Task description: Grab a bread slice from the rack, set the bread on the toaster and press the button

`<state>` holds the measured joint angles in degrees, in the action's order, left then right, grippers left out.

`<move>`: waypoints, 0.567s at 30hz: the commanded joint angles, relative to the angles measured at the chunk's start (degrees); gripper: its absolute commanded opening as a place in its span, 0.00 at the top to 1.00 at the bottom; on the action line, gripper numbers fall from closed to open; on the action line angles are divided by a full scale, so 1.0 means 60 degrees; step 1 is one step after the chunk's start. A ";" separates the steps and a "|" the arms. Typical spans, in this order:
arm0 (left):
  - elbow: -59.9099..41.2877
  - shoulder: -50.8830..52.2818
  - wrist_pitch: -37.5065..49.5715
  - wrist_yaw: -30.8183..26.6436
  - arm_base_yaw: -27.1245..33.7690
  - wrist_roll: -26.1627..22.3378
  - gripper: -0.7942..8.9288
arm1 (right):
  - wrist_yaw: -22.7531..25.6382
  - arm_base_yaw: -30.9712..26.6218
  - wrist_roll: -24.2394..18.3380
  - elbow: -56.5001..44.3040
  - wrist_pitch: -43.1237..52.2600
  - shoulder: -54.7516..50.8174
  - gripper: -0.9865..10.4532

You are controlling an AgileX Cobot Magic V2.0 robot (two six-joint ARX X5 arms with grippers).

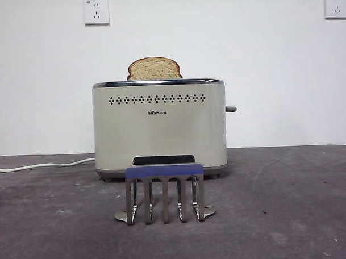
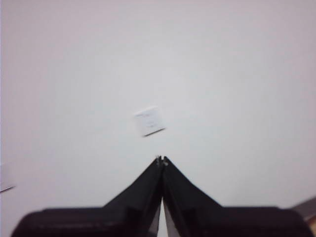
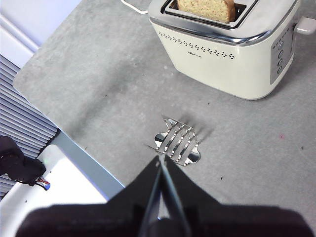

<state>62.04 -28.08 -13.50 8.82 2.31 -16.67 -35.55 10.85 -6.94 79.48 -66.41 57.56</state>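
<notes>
In toaster (image 1: 159, 127) slot: one slice of bread (image 1: 154, 69) | one rack (image 1: 164, 192), bare

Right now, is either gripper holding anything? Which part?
Nothing held. Left gripper and right gripper are both shut on nothing. The slice of bread sits in the toaster.

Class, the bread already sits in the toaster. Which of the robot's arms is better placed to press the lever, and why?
Probably right. The right gripper looks down on the toaster, slice of bread and button, while the left gripper faces only wall.
</notes>
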 commanded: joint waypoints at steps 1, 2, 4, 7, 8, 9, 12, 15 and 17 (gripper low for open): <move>-0.2127 0.0973 0.1049 -0.0047 0.0404 0.0197 0.92 | -0.0011 0.0007 -0.0007 -0.0058 0.0025 -0.0015 0.91; -0.2849 0.1355 0.1344 -0.0076 0.0535 0.0332 0.92 | -0.0011 0.0007 -0.0007 -0.0058 0.0025 -0.0015 0.91; -0.3872 0.1880 0.1665 -0.0259 0.0692 0.0546 0.92 | -0.0011 0.0007 -0.0007 -0.0058 0.0025 -0.0015 0.91; -0.5344 0.2572 0.1894 -0.0448 0.0871 0.0747 0.92 | -0.0011 0.0007 -0.0007 -0.0058 0.0025 -0.0015 0.91; -0.5847 0.2812 0.1891 -0.0452 0.0918 0.0834 0.92 | -0.0011 0.0007 -0.0007 -0.0058 0.0025 -0.0015 0.91; -0.6196 0.2973 0.1883 -0.0448 0.0943 0.0863 0.92 | -0.0011 0.0007 -0.0007 -0.0058 0.0025 -0.0015 0.91; -0.7220 0.3450 0.1887 -0.0463 0.0943 0.0867 0.92 | -0.0011 0.0007 -0.0007 -0.0058 0.0025 -0.0015 0.91; -0.8051 0.3840 0.1883 -0.0466 0.0943 0.1045 0.92 | -0.0011 0.0007 -0.0007 -0.0058 0.0025 -0.0015 0.91; -0.8564 0.4080 0.1887 -0.0466 0.0943 0.1206 0.92 | -0.0011 0.0007 -0.0007 -0.0058 0.0025 -0.0015 0.91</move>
<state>12.19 -4.25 -2.85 6.15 7.77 -11.03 -35.55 10.85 -6.94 79.48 -66.41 57.56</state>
